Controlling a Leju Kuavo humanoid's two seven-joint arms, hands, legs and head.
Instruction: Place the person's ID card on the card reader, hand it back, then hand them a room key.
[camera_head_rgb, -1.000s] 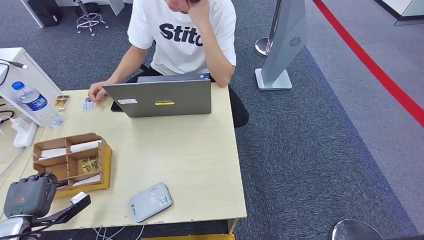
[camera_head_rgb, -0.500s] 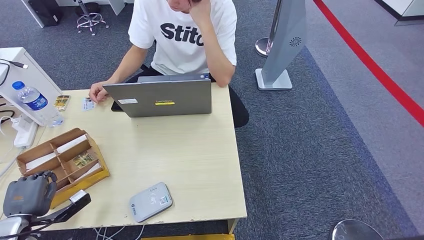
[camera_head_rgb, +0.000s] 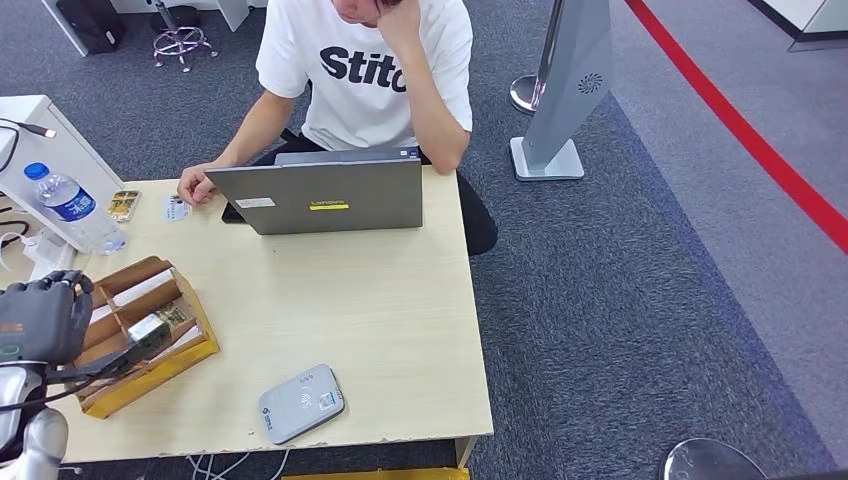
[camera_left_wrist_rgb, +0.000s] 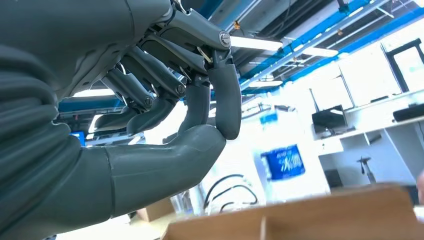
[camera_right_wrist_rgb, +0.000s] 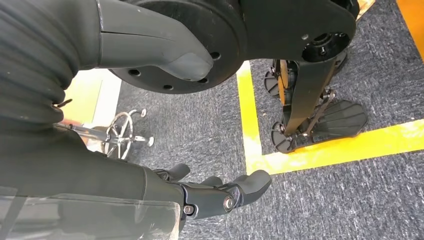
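- The ID card (camera_head_rgb: 177, 208) lies on the pale wooden table (camera_head_rgb: 380, 320) at its far left corner, just beside the resting hand (camera_head_rgb: 195, 184) of a seated person in a white T-shirt – no robot hand is on it yet.
- The grey card reader (camera_head_rgb: 301, 402) sits at the table's near edge, well apart from the card.
- The first step looks barely begun: the left hand (camera_head_rgb: 38, 320) hovers at the table's left edge, beside a tilted cardboard organiser (camera_head_rgb: 140, 330) with slips in its compartments.
- Next, I judge, it must reach forward past the organiser and the water bottle (camera_head_rgb: 72, 208) to the card.
- The left wrist view adds what the head view cannot – the left hand's fingers (camera_left_wrist_rgb: 227, 100) curl in towards the thumb, holding nothing.
- The right wrist view shows the right hand (camera_right_wrist_rgb: 210, 192) hanging over grey carpet and yellow floor tape, fingers loosely curled and empty.
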